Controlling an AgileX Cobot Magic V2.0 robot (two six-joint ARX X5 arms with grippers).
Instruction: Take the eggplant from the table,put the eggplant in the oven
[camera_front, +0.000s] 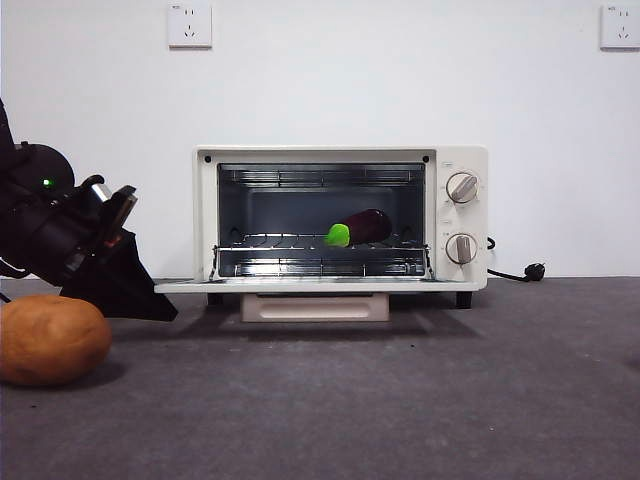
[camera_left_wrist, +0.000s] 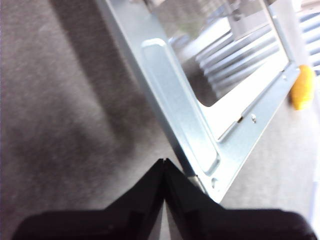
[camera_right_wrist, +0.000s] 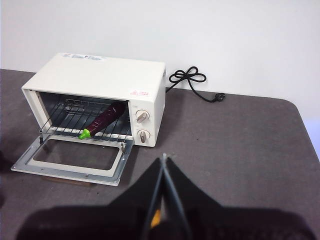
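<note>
The dark purple eggplant (camera_front: 362, 227) (camera_right_wrist: 102, 120) lies on the wire rack inside the cream-white oven (camera_front: 455, 215) (camera_right_wrist: 100, 70), green stem end toward the opening. The oven's door (camera_front: 300, 285) (camera_right_wrist: 75, 160) (camera_left_wrist: 185, 110) hangs open and flat. My left gripper (camera_front: 165, 310) (camera_left_wrist: 164, 162) is shut on nothing, its tip low over the table (camera_front: 400, 400) by the door's left front corner. My right gripper (camera_right_wrist: 163, 159) is also shut on nothing and hovers high over the table (camera_right_wrist: 240, 140), right of the oven and well in front of it.
A round orange-brown potato (camera_front: 50, 340) (camera_left_wrist: 303, 87) sits on the table at the near left, beside the left arm. A black power cord with plug (camera_front: 520, 272) (camera_right_wrist: 192, 80) lies behind the oven on its right. White wall with sockets behind.
</note>
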